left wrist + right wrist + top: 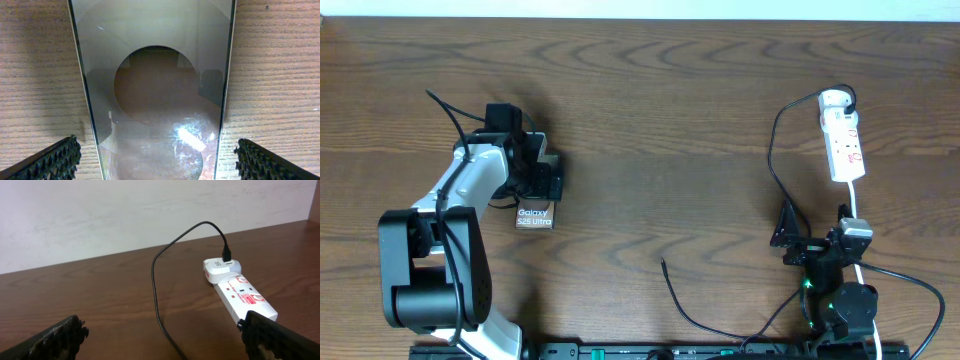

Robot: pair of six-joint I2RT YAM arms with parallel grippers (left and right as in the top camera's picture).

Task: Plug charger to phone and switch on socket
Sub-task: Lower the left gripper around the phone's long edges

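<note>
The phone [535, 215] lies flat on the table at the left, "Galaxy" lettering up. In the left wrist view its glossy face [157, 85] fills the middle. My left gripper [538, 172] [157, 162] is open, one finger either side of the phone, not touching it. The white socket strip [845, 140] [245, 297] lies at the far right. The black charger cable [772, 150] [156, 292] runs from an adapter at the strip's far end to its free tip [663, 263] on the table at the front middle. My right gripper [798, 235] [162, 340] is open and empty, short of the strip.
The strip's white lead [857, 225] runs toward the right arm's base [840, 305]. A pale wall stands behind the table's far edge [125, 254]. The left arm's base [546, 351] sits at the front left.
</note>
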